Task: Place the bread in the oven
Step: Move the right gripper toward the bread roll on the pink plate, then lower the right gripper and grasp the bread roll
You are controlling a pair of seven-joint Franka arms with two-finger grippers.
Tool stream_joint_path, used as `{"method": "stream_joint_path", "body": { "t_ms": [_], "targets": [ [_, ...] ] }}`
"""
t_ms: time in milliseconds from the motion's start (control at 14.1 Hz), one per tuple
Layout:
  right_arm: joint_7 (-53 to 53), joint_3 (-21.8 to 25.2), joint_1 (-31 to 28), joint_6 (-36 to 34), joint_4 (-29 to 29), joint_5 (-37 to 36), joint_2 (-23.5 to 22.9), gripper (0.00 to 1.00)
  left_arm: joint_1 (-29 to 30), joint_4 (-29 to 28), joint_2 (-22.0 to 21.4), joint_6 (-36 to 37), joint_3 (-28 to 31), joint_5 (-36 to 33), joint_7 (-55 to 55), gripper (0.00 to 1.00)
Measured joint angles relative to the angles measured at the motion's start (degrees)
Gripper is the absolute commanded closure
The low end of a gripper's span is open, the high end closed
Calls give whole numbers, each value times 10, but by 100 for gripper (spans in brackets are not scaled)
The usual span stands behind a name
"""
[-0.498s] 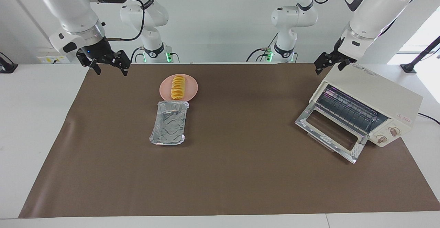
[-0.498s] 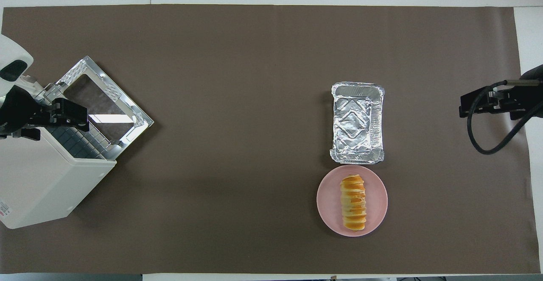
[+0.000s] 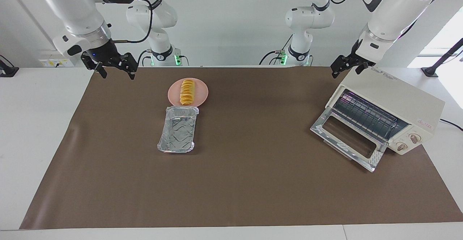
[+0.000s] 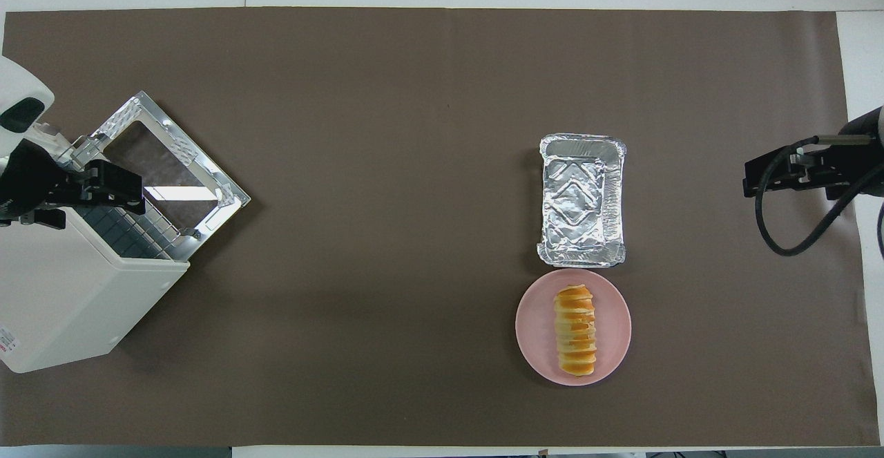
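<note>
Bread (image 3: pixel 187 92) lies on plate (image 3: pixel 202 94); oven (image 4: pixel 65 299) cut off at edge

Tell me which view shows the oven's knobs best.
Facing view: the oven turns its front to that camera, both knobs visible beside the open door. Overhead shows only its top, rack and door; knobs hidden.

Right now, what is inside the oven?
The oven stands with its door down. Only the wire rack shows inside; the back of the inside is hidden. The bread lies on the pink plate.
</note>
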State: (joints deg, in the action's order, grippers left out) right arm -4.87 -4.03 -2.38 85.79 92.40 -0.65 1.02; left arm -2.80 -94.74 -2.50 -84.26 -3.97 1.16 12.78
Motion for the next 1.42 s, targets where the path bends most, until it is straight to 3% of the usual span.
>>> {"method": "stream_joint_path", "body": {
  "t_ms": [285,640,996,1423],
  "targets": [
    [0,-2,1,13,47,15,18,0,0,0,0,0,0,0,0,0],
    [-87,-40,22,124,220,83,73,0,0,0,0,0,0,0,0,0],
    [-163,-47,112,262,338,107,53,0,0,0,0,0,0,0,0,0],
    [-163,-47,126,336,438,117,45,0,0,0,0,0,0,0,0,0]
  ]
}}
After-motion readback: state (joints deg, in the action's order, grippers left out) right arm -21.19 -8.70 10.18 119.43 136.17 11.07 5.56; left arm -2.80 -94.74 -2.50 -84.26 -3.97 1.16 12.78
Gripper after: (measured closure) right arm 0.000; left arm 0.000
